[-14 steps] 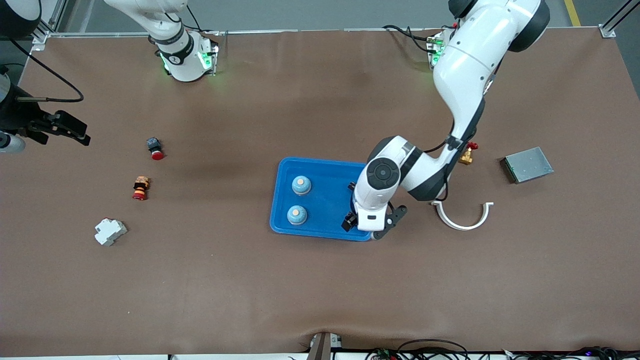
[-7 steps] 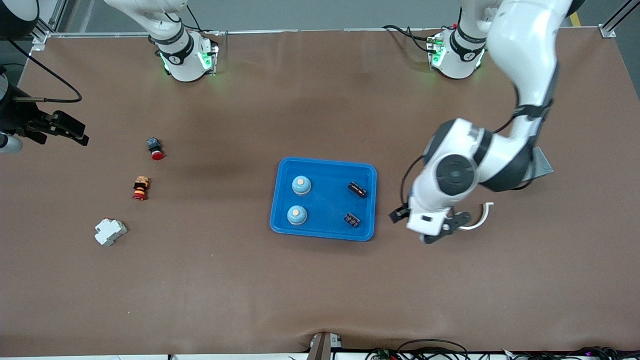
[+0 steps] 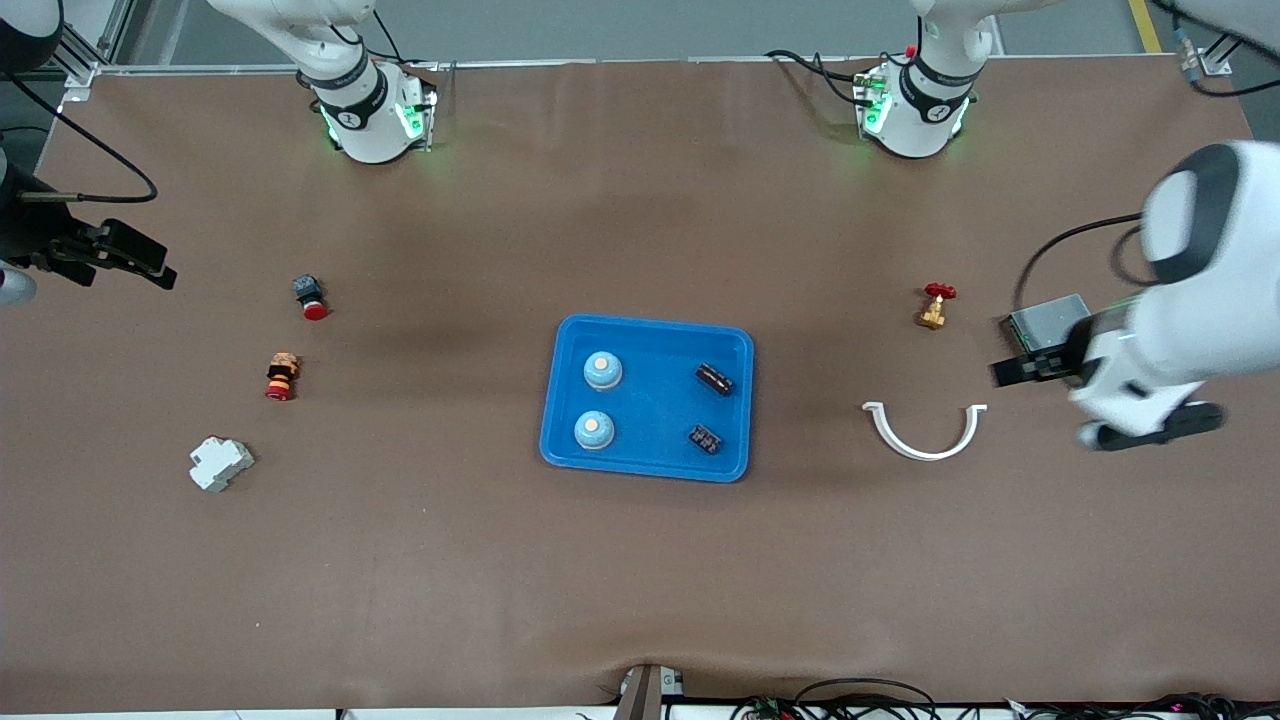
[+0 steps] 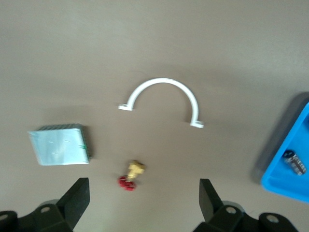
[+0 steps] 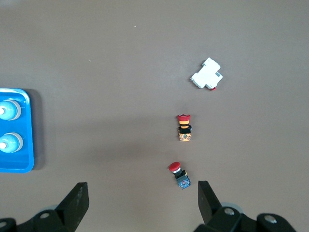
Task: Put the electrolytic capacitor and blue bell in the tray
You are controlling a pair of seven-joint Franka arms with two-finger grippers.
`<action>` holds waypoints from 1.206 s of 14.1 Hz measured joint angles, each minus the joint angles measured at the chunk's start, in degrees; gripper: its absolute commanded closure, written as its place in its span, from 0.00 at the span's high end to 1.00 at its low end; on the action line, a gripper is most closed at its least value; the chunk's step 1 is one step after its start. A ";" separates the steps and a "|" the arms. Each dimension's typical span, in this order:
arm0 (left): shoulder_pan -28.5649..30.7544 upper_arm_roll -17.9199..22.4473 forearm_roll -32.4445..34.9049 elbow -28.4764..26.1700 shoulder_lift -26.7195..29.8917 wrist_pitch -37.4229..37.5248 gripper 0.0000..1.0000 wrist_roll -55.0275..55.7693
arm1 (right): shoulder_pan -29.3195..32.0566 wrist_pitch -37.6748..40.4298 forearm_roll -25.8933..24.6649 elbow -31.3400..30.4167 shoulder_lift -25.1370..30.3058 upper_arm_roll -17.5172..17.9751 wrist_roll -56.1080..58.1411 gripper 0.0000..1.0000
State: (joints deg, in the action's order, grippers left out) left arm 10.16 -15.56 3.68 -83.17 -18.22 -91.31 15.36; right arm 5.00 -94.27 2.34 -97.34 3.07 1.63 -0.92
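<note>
Blue tray (image 3: pixel 650 470) set mid-surface, two blue bells (image 3: pixel 602 370) and two black electrolytic capacitors (image 3: pixel 714 379) laid inside it, left pincer (image 3: pixel 1105 405) held spread, empty, over the surface near a white half-ring clamp (image 3: pixel 925 432), right pincer (image 3: pixel 118 260) held spread, empty, at the right arm's end.

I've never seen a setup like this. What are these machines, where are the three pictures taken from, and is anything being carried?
Two robot arms stand at a brown table. One picture looks down from a high camera facing them; the others come from cameras on each wrist. The blue tray holds two blue bells and two dark capacitors. The left end effector, open and empty, hangs toward its end of the table, near a white clamp, a brass valve and a grey box. The right end effector, open and empty, waits near two red-capped buttons and a white block.
</note>
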 measured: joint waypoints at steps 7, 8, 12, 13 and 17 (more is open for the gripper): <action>5.80 -0.11 -2.62 -1.00 3.15 1.18 1.00 -9.23 | -3.49 0.41 0.23 -0.01 0.01 -3.37 0.01 1.00; 5.06 0.19 -2.61 -0.60 3.25 1.17 1.00 -9.23 | -4.17 0.44 0.23 -0.01 0.01 -3.99 0.01 1.00; -9.68 14.52 -3.55 0.28 4.12 1.16 1.00 -9.24 | -5.26 0.47 0.26 -0.02 0.02 -5.36 0.01 1.00; -12.90 17.44 -4.43 0.32 4.56 1.16 1.00 -9.24 | -5.26 0.47 0.26 -0.02 0.05 -5.43 0.01 1.00; -15.50 19.26 -8.43 0.55 7.35 1.10 1.00 -9.14 | -5.26 0.43 0.27 -0.02 0.25 -5.72 0.01 1.00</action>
State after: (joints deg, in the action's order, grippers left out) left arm -5.34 3.70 -4.75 -82.63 -10.87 -90.21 6.22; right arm -0.26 -93.85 2.60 -97.35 3.32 -4.09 -0.91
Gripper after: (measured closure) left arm 0.000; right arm 0.000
